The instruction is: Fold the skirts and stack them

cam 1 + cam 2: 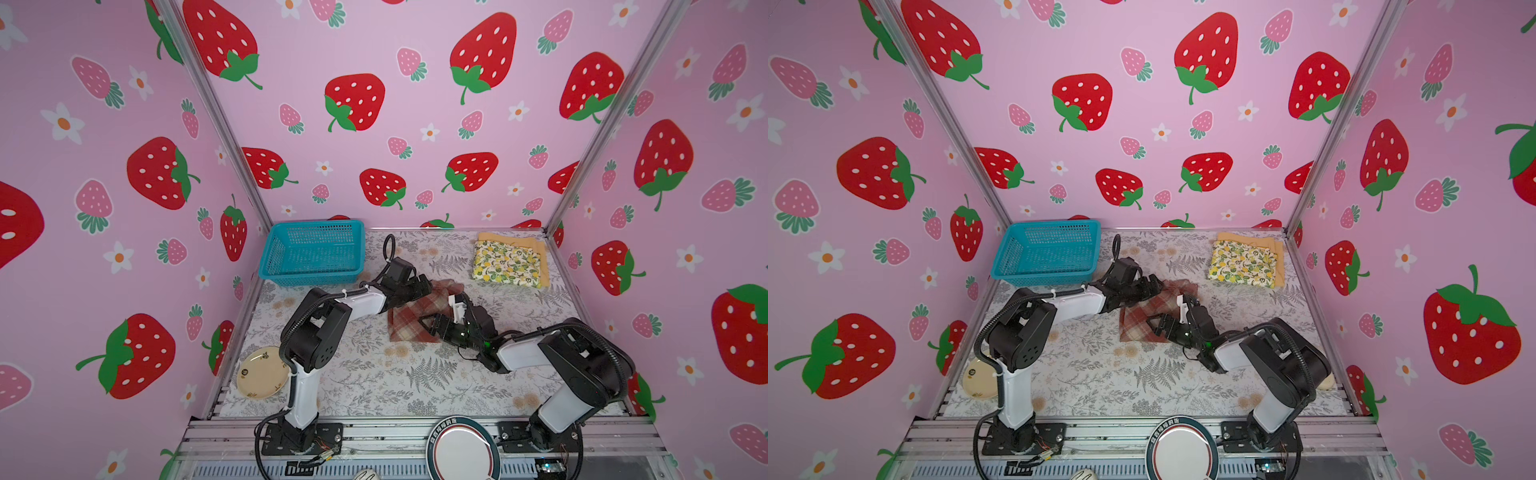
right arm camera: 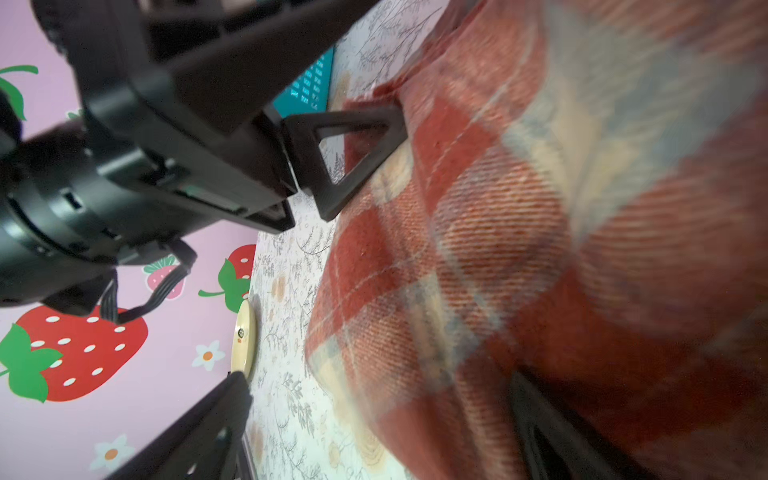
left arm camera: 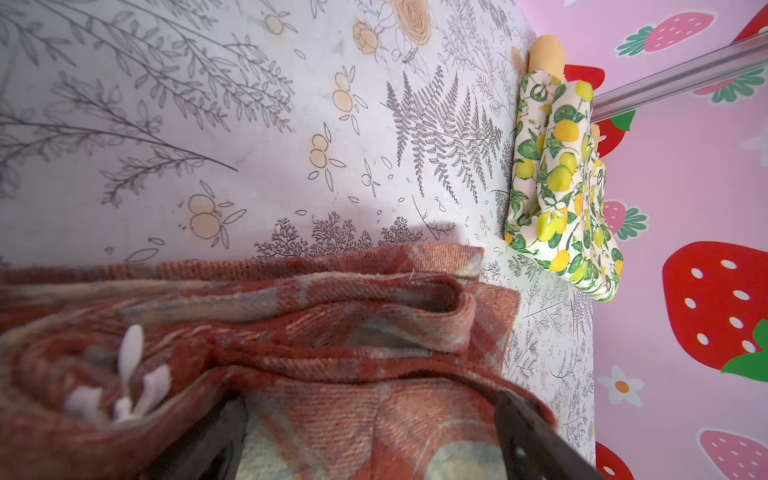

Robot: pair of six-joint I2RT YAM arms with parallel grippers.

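The red-brown and cream plaid skirt (image 1: 409, 318) (image 1: 1136, 322) lies rumpled mid-table. My left gripper (image 1: 424, 286) (image 3: 374, 415) is low over its far edge, open, with plaid cloth (image 3: 332, 332) between its spread fingers. My right gripper (image 1: 434, 320) (image 2: 378, 386) sits at the skirt's right side, open, straddling the plaid skirt's (image 2: 519, 249) edge. At the back right the lemon-print skirt (image 1: 507, 264) (image 3: 557, 187) lies folded on the folded mustard-yellow skirt (image 1: 538, 247) (image 3: 546, 52).
A teal mesh basket (image 1: 311, 253) (image 1: 1050, 253) stands at the back left. A cream plate (image 1: 262, 374) (image 2: 245, 345) leans at the left edge near the left arm's base. Strawberry-print walls close in three sides of the floral tablecloth (image 1: 395, 382).
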